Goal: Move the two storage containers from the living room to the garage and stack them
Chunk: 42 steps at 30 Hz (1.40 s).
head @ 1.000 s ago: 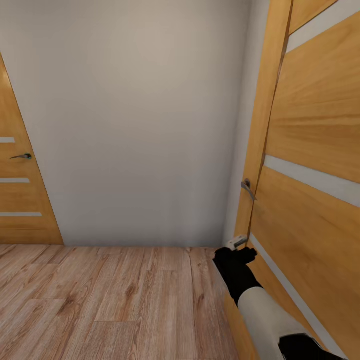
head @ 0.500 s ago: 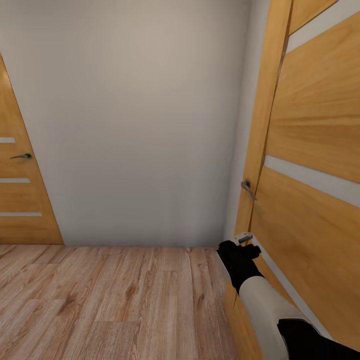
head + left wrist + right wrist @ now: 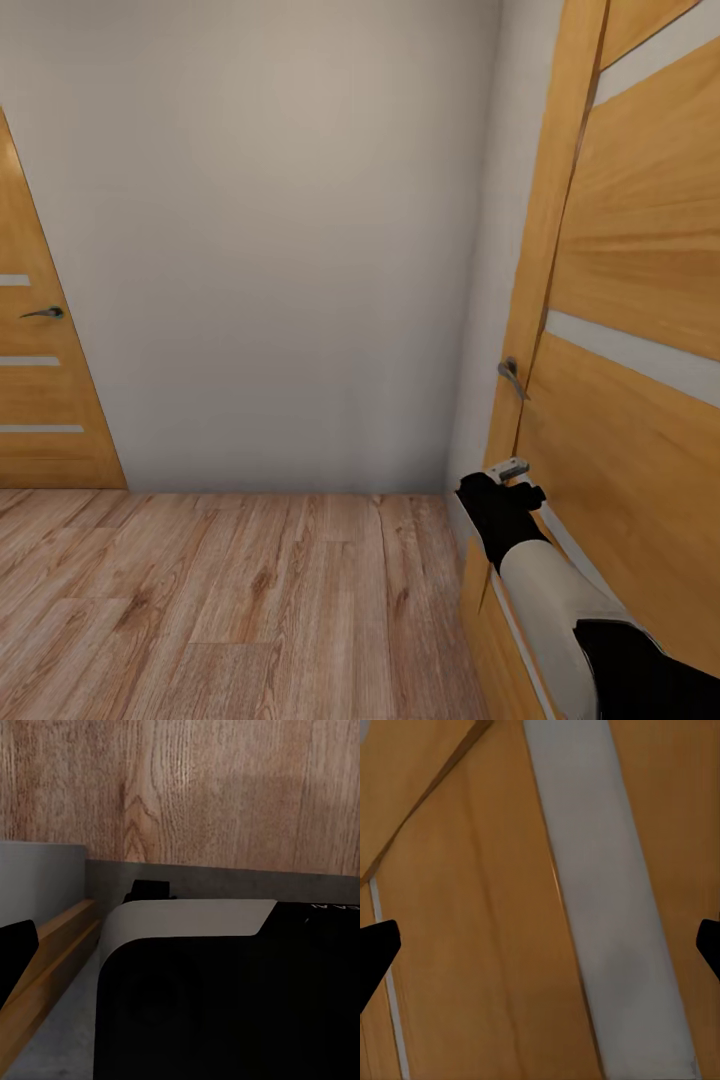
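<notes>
The two storage containers are out of view. I face a plain grey-white wall (image 3: 270, 250) in a corner with a light wood plank floor (image 3: 220, 600). My right gripper (image 3: 508, 468) reaches forward against an orange wooden door (image 3: 630, 450) on the right, just below its metal lever handle (image 3: 511, 377). In the right wrist view my right gripper (image 3: 540, 945) is open, with its black fingertips (image 3: 375, 952) wide apart against the door's panel and frosted stripe (image 3: 600, 907). In the left wrist view one black fingertip (image 3: 15, 945) sits far out to the side, beside my own black and white body (image 3: 225, 990).
A second orange wooden door (image 3: 40, 380) with a lever handle (image 3: 45, 313) stands shut at the far left. The wall lies straight ahead, about an arm's reach beyond the gripper. The plank floor stretches to the left and towards me.
My right arm has pushed forward and to the right. The right door's edge and handle have swung a little further away to the right. The camera has stayed still.
</notes>
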### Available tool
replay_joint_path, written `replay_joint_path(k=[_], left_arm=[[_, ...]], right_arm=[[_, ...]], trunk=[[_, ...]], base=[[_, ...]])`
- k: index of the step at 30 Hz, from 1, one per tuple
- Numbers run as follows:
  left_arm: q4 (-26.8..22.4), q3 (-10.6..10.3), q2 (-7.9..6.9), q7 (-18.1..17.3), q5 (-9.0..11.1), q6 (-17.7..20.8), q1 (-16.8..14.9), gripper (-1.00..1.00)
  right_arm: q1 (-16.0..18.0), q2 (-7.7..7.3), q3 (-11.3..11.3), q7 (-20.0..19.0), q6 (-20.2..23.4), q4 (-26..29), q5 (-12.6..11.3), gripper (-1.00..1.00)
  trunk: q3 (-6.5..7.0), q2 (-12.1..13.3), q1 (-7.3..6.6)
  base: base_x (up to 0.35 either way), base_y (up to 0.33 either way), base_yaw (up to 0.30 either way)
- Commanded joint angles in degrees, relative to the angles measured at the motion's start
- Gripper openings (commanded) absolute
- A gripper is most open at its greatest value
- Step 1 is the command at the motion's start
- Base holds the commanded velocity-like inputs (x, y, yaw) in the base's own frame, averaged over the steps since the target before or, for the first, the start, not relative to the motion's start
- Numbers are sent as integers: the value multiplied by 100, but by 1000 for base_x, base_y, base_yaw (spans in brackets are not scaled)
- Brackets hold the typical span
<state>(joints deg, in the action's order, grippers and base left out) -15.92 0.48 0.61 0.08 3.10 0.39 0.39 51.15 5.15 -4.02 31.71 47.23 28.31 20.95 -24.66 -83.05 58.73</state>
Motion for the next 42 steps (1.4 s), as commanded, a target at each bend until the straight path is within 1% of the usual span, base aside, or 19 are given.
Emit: replay_joint_path(k=[1, 7, 9, 11, 13, 15, 21, 23, 27, 32, 33, 35, 36, 39, 40, 41, 42], left_arm=[[-15, 5, 1, 1, 33, 5, 5, 100], [-12, 5, 1, 1, 33, 5, 5, 100], [-13, 5, 1, 1, 33, 5, 5, 100], [-12, 5, 1, 1, 33, 5, 5, 100], [-14, 5, 1, 1, 33, 5, 5, 100], [-13, 5, 1, 1, 33, 5, 5, 100], [-14, 5, 1, 1, 33, 5, 5, 100], [-15, 5, 1, 1, 33, 5, 5, 100], [-12, 5, 1, 1, 33, 5, 5, 100], [-15, 5, 1, 1, 33, 5, 5, 100], [-16, 5, 1, 1, 33, 5, 5, 100], [-16, 4, 1, 1, 33, 5, 5, 100], [-16, 4, 1, 1, 33, 5, 5, 100], [-16, 1, 1, 5, 31, 5, 5, 100], [-16, 0, 1, 6, 32, 5, 5, 100], [-16, 0, 1, 4, 32, 5, 5, 100], [-16, -1, 1, 5, 32, 5, 5, 100]], right_arm=[[13, -23, -20, 28, 76, -2, 173, 100], [38, -128, -39, 48, 82, -20, 173, 100], [92, -156, -87, 60, 88, -42, 173, 100], [154, -186, -207, 69, 91, -88, 173, 100], [181, -231, -279, 76, 93, -112, 173, 100], [195, -257, -312, 79, 93, -121, 173, 100], [247, -286, -333, 99, 109, -135, 173, 100], [258, -323, -341, 104, 110, -139, 173, 100], [263, -324, -346, 106, 109, -136, 173, 100], [264, -252, -352, 107, 104, -133, 173, 100], [264, -190, -353, 107, 103, -133, 173, 100], [264, -17, -354, 107, 103, -133, 173, 100], [264, 31, -354, 107, 101, -133, 173, 100], [264, 319, -349, 107, 78, -133, 177, 100], [264, 368, -347, 107, 69, -135, 178, 100], [264, 469, -343, 107, 56, -137, 179, 100], [264, 484, -342, 107, 51, -138, 180, 100]], trunk=[[-5, -3, 0], [-5, -3, 0], [-5, -3, 0], [-5, -3, 0], [-5, -3, 0], [-5, -3, 0], [-5, -3, 0], [-5, -3, 0], [-5, -3, 0], [-5, -3, 0], [-5, -3, 0], [-5, -3, 0], [-5, -3, 0], [-5, -3, 0], [-5, -3, 0], [-5, -3, 0], [-5, -3, 0]], base=[[0, 0, 0], [0, 0, 0], [0, 0, 0], [0, 0, 0], [0, 0, 0], [0, 0, 0], [0, 0, 0], [0, 0, 0], [0, 0, 0], [0, 0, 0], [0, 0, 0], [0, 0, 0], [0, 0, 0], [0, 0, 0], [0, 0, 0], [0, 0, 0], [0, 0, 0]])
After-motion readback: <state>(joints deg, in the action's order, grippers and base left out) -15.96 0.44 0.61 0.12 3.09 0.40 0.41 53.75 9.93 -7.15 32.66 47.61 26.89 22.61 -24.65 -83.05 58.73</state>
